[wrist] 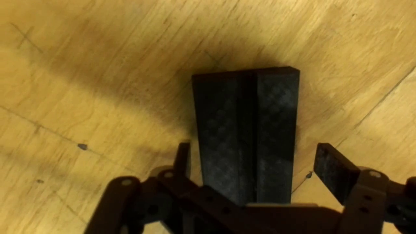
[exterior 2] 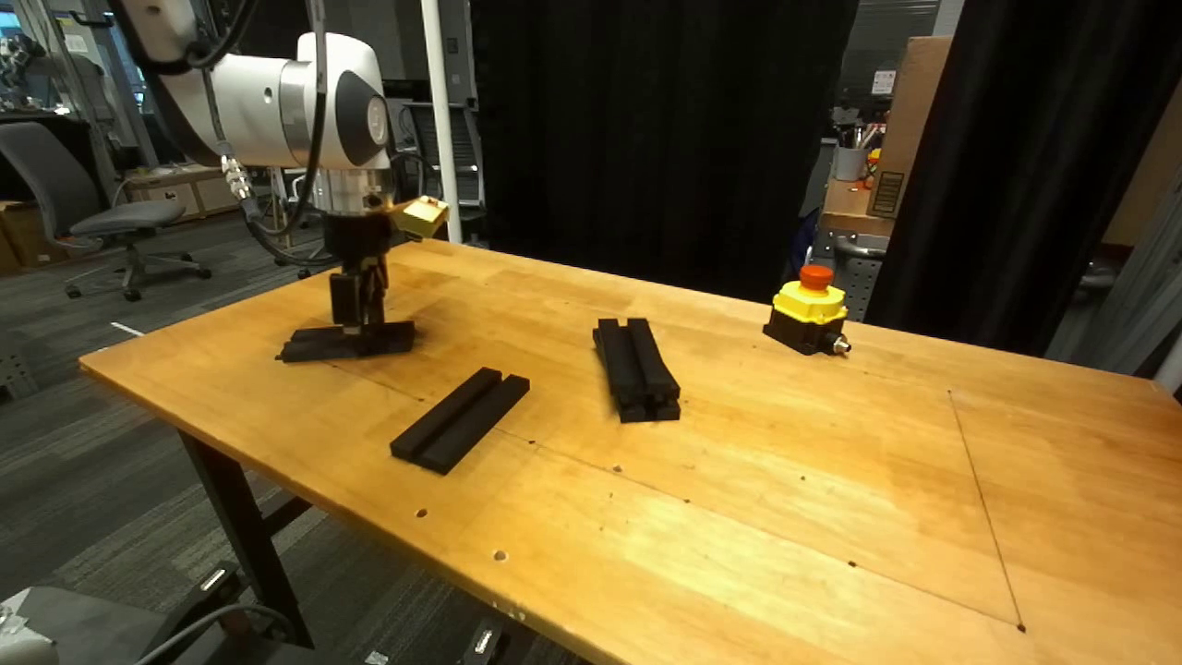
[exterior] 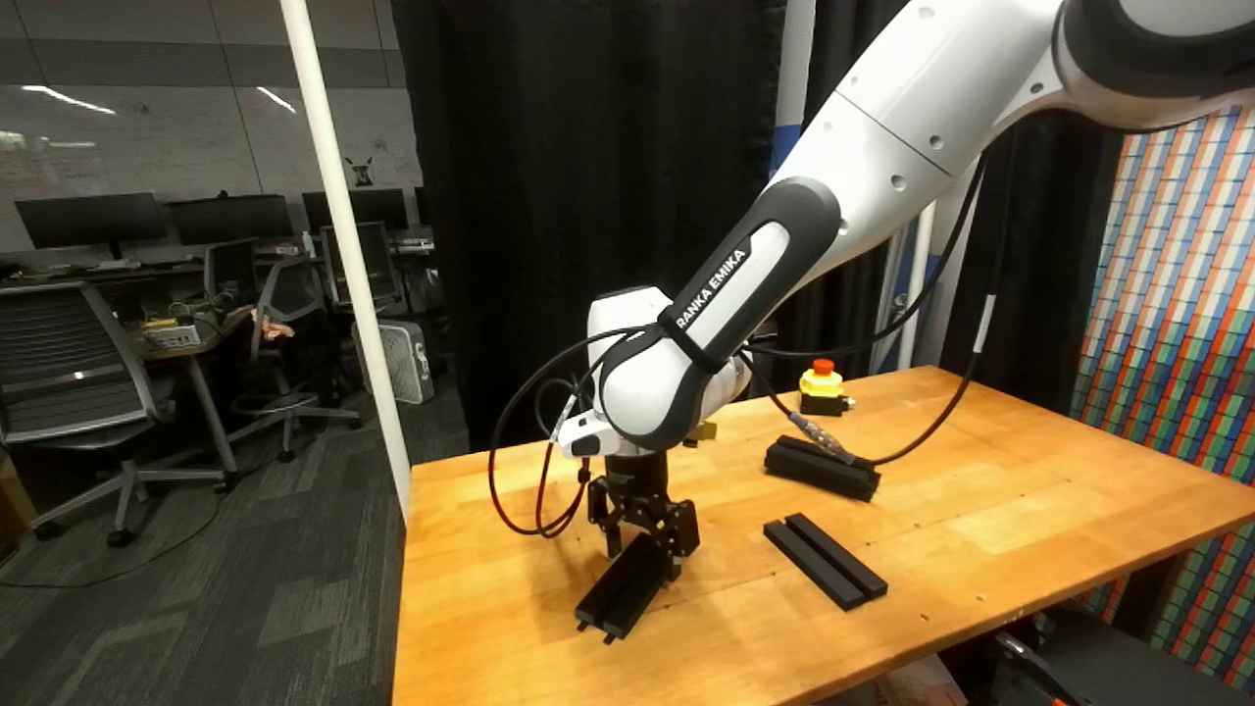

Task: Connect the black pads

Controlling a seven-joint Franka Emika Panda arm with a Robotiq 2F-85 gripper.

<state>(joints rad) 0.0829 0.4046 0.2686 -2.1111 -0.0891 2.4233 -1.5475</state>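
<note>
We saw that the jaws of the Robotiq gripper (wrist: pixel 256 161) were spread wide, wider than the grooved black pad (wrist: pixel 247 135), which lay flat between them. In the wrist view, the two fingers (wrist: pixel 336 174) stood one at each side of this pad, and we could see bare wood on both sides: a narrow strip at one finger and a broader one at the other. Thus the jaws were around the pad, but both fingers were apart from it. In an exterior view, we noticed two small tabs (exterior: pixel 610 639) at one end of this pad, out beyond the jaws.

On the one wooden table (exterior 2: pixel 739 554), we counted three places with black pads. Besides the pad between the jaws, one second grooved pad (exterior 2: pixel 460 423) lay flat near the gripper. Farther from the jaws there was one stack of black pads (exterior 2: pixel 635 365); we distinguished at least two layers, not quite aligned, but the exact number we could not tell. Farthest from the jaws stood one emergency-stop button (exterior 2: pixel 809 309), with red cap, yellow body and black base.
</note>
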